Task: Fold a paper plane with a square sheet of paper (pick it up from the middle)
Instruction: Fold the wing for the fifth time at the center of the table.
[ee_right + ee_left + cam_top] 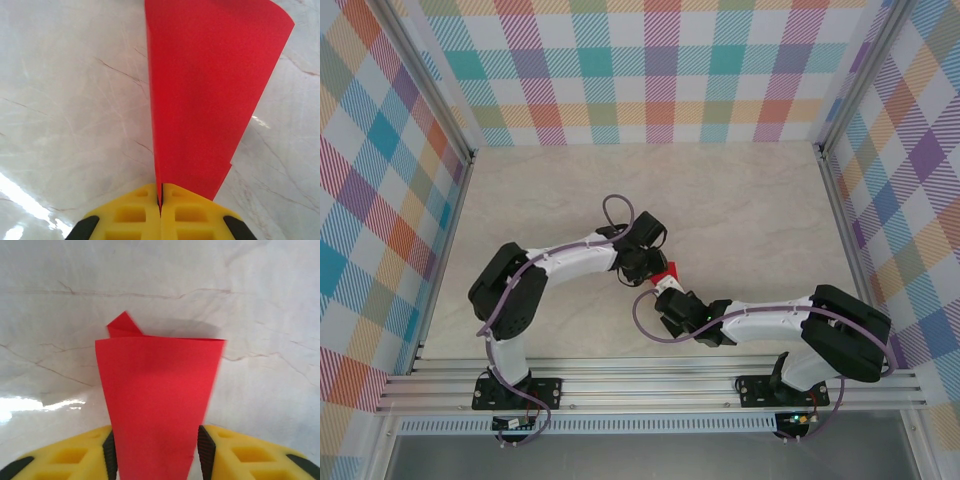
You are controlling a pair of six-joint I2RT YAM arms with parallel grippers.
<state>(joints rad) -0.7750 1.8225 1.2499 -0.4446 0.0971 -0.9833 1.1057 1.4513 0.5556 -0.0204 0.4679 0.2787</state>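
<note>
The paper plane point(210, 90) is a red folded sheet that narrows toward my right gripper point(161, 199), which is shut on its folded edge. In the left wrist view the same red paper plane point(155, 390) runs between the two black pads of my left gripper point(157, 454). That gripper is open, the paper lies close to the left pad point(110, 455), and a gap shows at the right pad. A small folded corner sticks up at the paper's far end. From above, a bit of the red paper plane point(668, 272) shows between the left gripper point(645, 266) and the right gripper point(673, 293).
The pale marbled table point(750, 210) stretches behind and beside both arms. Checked cloth walls point(660, 70) close it in at the back and sides, with metal frame posts point(845, 220) along the edges and rails at the near edge.
</note>
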